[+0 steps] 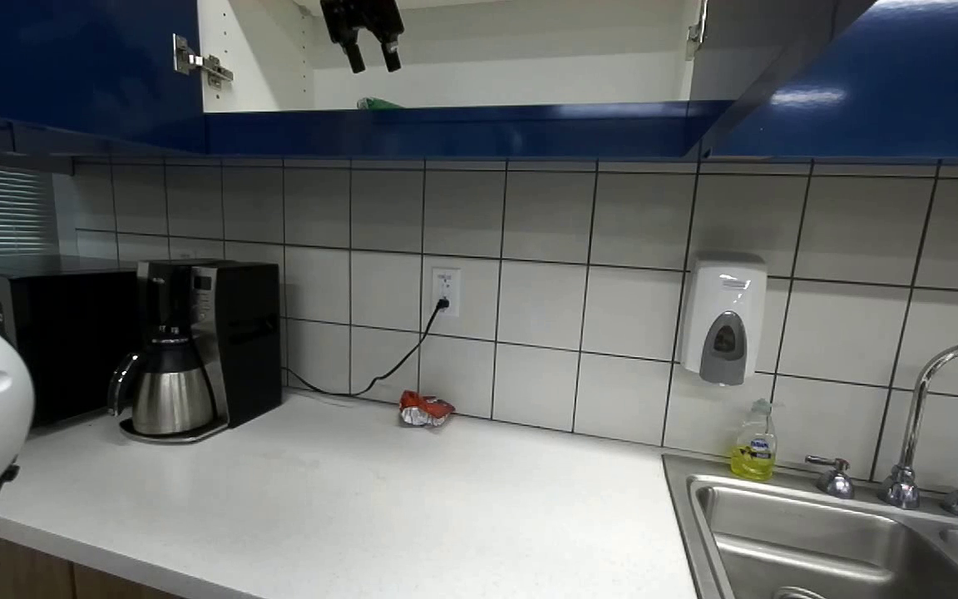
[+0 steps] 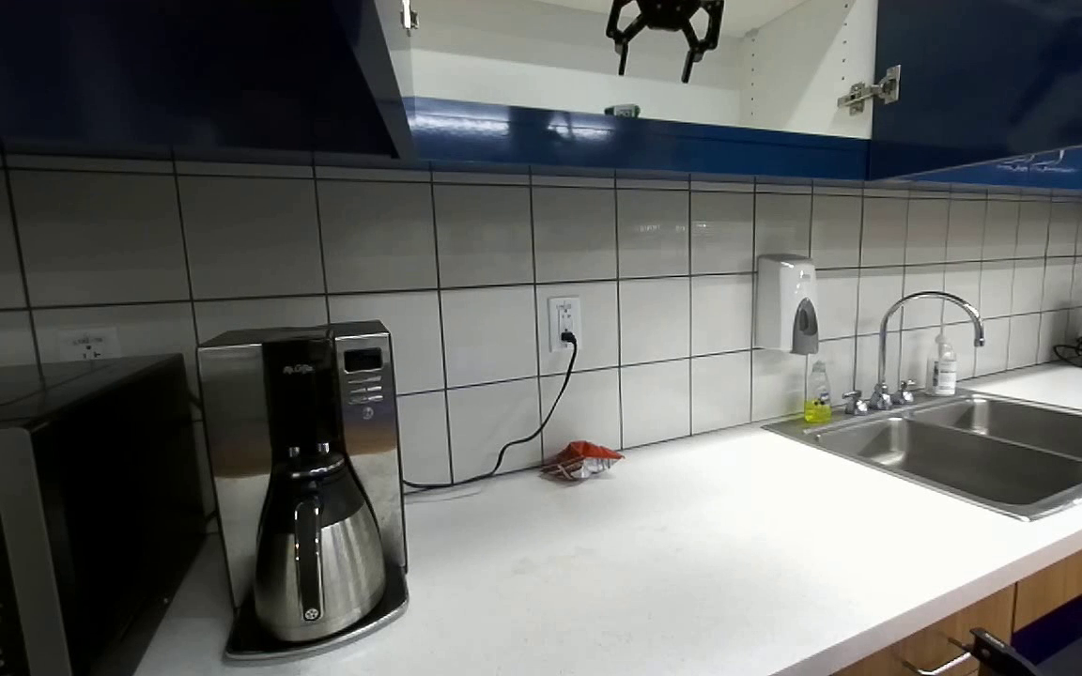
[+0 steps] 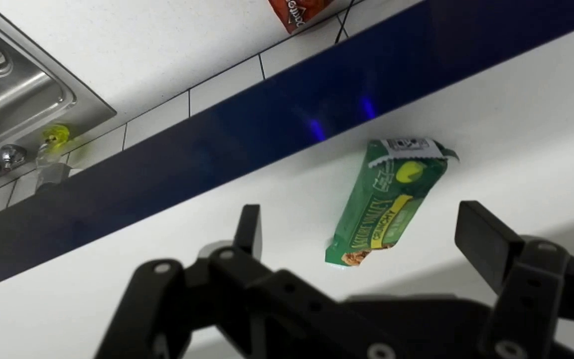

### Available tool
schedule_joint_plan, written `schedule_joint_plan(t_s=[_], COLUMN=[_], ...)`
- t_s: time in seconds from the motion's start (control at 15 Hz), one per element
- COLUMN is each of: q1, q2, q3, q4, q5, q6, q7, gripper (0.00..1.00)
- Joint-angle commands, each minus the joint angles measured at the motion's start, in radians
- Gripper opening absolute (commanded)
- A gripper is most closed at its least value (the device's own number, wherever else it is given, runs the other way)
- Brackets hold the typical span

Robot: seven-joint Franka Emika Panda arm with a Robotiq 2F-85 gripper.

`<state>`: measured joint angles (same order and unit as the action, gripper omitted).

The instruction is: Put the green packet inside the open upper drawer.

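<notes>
The green packet (image 3: 386, 204) lies on the smooth white floor of the open upper cabinet (image 1: 462, 131), a wide overhead box with a pale interior and a glossy dark-blue front edge. It is a slim oblong with a slight sheen, one end sealed in a pale, zigzag-edged printed strip, a yellow band across it reading CRUNCHY. Above it hangs the matte black, jointed hand (image 2: 655, 73), its flat-faced fingers (image 3: 486, 244) parted wide; in both exterior views the tips are apart from the packet. Below, on the fine-speckled white desk (image 2: 654, 554), a crumpled red wrapper (image 1: 425, 409) with silvery creases rests just beside pale glazed wall tiles (image 1: 541, 308), ruled by straight dark joints. A boxy coffee maker (image 2: 381, 451) of shiny metal and black carries a rounded steel carafe (image 2: 353, 573) with a looped handle. Set into the desk is a stainless sink (image 1: 689, 524) with rounded corners and an arched chrome faucet (image 1: 914, 416); on its rim stands a clear bottle (image 1: 753, 449) of yellow liquid, below a white plastic soap dispenser (image 1: 724, 291) on the tiles.
</notes>
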<state>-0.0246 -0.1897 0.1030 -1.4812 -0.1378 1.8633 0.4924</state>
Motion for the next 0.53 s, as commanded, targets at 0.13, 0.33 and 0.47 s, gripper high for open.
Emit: schedule_joint_plan(t_s=[0.13, 0.33, 0.47], q1=[0.008, 0.005, 0.004], q2=[-0.206, -0.301, -0.353], q3=[-0.013, -0.012, -0.012], q4=[-0.313, -0.469, -0.565], q5=[0.018, 0.022, 0.024], q6=[0.143, 0.219, 0.256], q7=[-0.043, -0.061, -0.078], gripper=[1.0, 1.0, 1.0])
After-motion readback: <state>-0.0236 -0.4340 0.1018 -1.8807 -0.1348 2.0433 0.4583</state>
